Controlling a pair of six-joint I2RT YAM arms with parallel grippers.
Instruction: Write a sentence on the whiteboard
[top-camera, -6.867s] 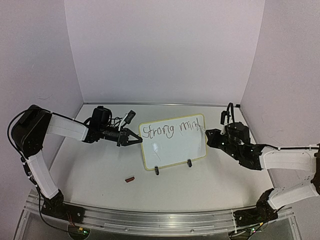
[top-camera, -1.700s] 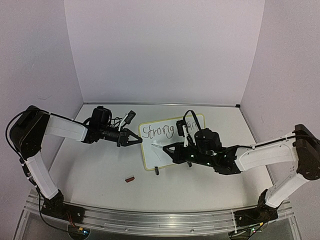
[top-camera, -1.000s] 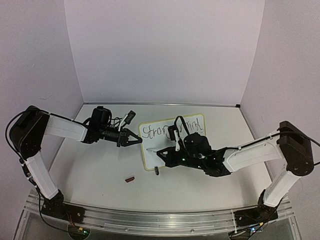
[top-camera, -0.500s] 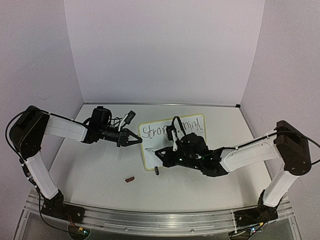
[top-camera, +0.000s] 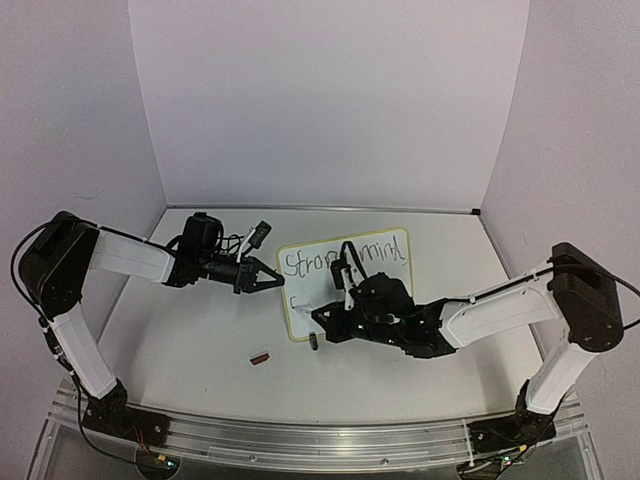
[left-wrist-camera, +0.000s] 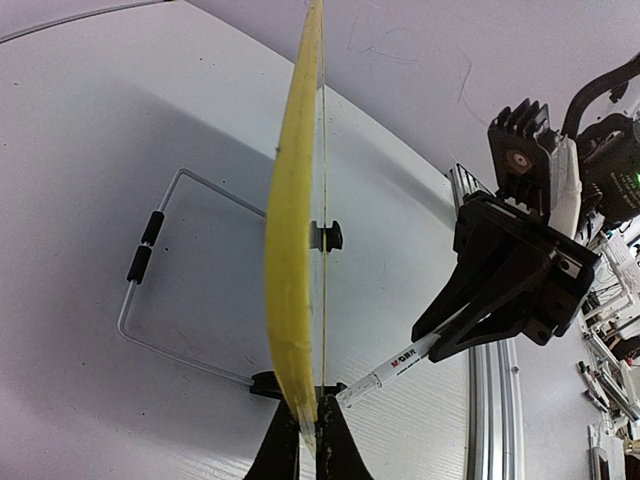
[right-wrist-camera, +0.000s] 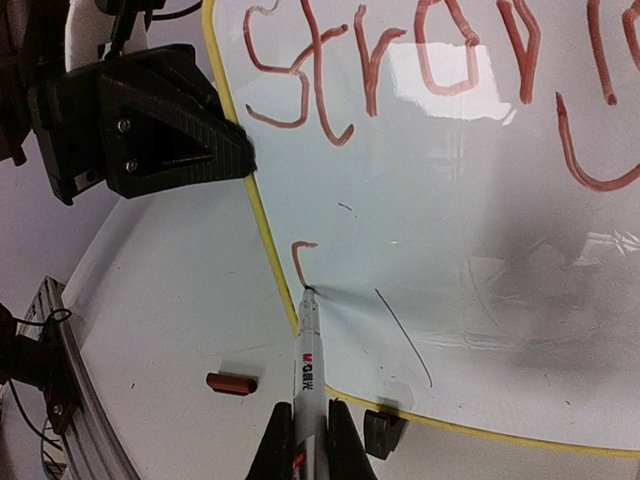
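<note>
The whiteboard (top-camera: 392, 283) stands tilted on its wire stand at mid table. My left gripper (top-camera: 272, 281) is shut on the whiteboard's yellow left edge (left-wrist-camera: 295, 250), pinching it between its fingers (left-wrist-camera: 308, 440). The sentence (top-camera: 312, 263) reads "Strong mind" in red on the top line (right-wrist-camera: 420, 70). My right gripper (top-camera: 325, 316) is shut on a white marker (right-wrist-camera: 308, 360). The marker's tip touches the board's lower left, at the end of a short hooked red stroke (right-wrist-camera: 300, 262). From the left wrist view, the marker (left-wrist-camera: 395, 365) angles into the board face.
A small red marker cap (top-camera: 260, 357) lies on the table in front of the board, left of the right gripper (right-wrist-camera: 230, 382). Black clips (right-wrist-camera: 385, 428) hold the board's bottom edge. The wire stand (left-wrist-camera: 150, 300) extends behind the board. An aluminium rail (top-camera: 300, 435) runs along the near edge.
My right arm has swept from the board's right side to its lower left. The marker tip has met the board and drawn a short hooked stroke. The left gripper has stayed put.
</note>
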